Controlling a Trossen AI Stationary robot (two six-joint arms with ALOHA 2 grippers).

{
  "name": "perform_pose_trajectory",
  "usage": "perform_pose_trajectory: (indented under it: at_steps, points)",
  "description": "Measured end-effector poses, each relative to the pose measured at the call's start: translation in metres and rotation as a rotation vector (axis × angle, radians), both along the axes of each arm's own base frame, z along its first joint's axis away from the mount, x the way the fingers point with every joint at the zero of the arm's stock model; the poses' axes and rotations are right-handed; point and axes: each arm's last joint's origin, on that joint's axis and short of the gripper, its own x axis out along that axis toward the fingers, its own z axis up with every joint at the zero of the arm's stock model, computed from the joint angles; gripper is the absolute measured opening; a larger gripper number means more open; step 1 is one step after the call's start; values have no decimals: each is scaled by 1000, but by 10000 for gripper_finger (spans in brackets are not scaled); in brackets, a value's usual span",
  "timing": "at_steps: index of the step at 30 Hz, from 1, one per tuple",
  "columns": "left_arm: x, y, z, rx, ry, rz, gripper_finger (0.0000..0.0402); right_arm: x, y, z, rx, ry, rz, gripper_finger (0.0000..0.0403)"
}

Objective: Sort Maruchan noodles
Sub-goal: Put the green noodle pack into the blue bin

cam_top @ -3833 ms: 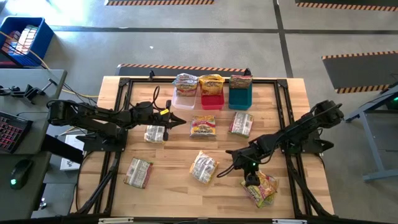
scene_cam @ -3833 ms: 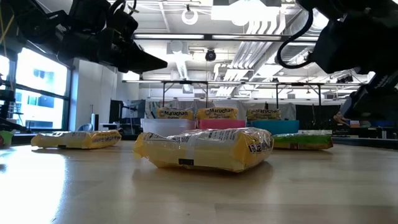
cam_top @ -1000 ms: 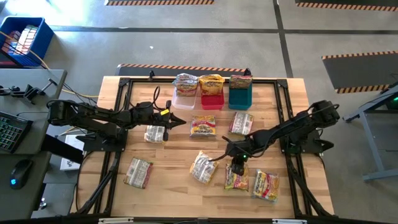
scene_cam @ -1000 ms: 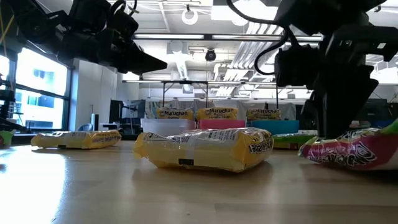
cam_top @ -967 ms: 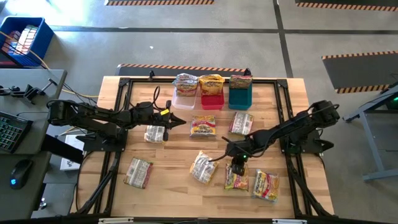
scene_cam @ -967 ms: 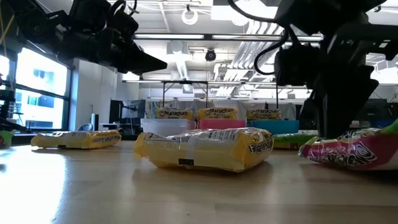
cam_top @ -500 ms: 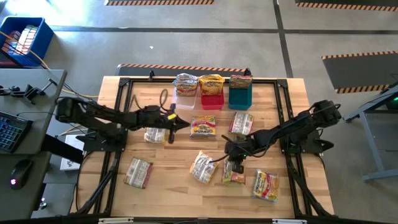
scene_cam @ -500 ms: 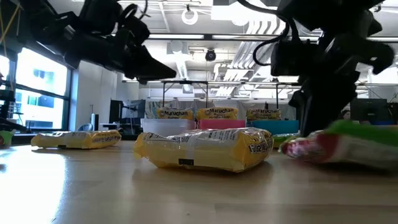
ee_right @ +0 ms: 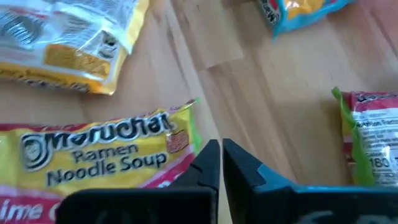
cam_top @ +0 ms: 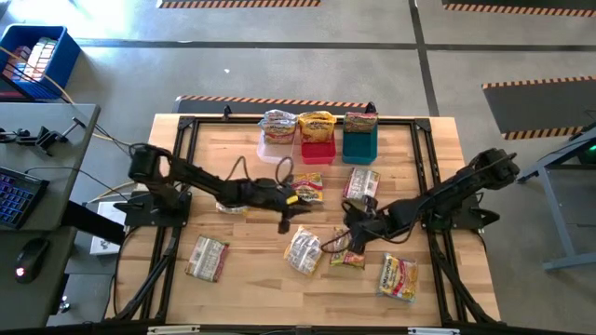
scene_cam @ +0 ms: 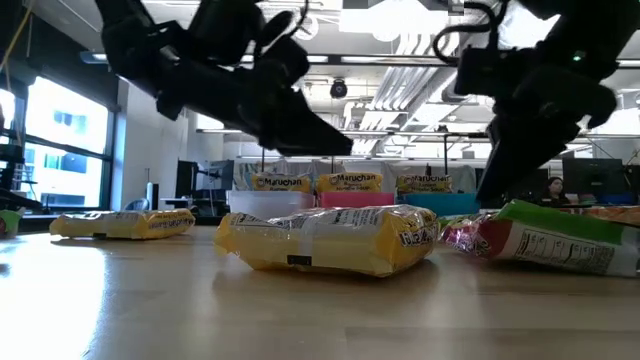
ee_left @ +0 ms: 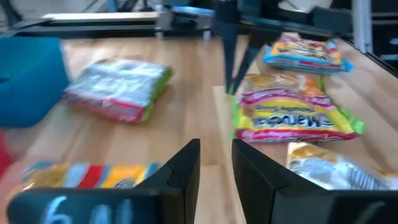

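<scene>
Our right hand [cam_top: 346, 234], fingers pinched together and empty, hovers beside the crinkly red-and-green plastic noodle packet [cam_top: 351, 259] lying on the wooden counter [cam_top: 251, 279]; our left hand [cam_top: 287, 221] hangs slightly parted; we should regrasp the packet's edge squarely

Maruchan noodles [cam_top: 304, 249] lie flat and scattered across the bench (three more packets [cam_top: 317, 122] top the bins).

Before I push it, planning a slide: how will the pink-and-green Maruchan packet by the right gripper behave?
The pink-and-green packet lies flat on the table, so it would probably slide rather than roll or tip. Its glossy, crinkled wrapper looks slippery and likely flexes at the edges.
</scene>
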Motion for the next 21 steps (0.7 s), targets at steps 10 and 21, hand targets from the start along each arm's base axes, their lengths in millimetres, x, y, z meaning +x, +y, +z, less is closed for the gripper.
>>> perform_pose_trajectory:
  at_steps: [10, 21]
  points:
    - [36, -57, -4, 20, 43, -198, 93, -27, 10, 18, -111, 12, 23, 0]
    - [62, -125, -6, 167, 187, -122, 93, -31, 10, 21, -155, -4, 17, 0]
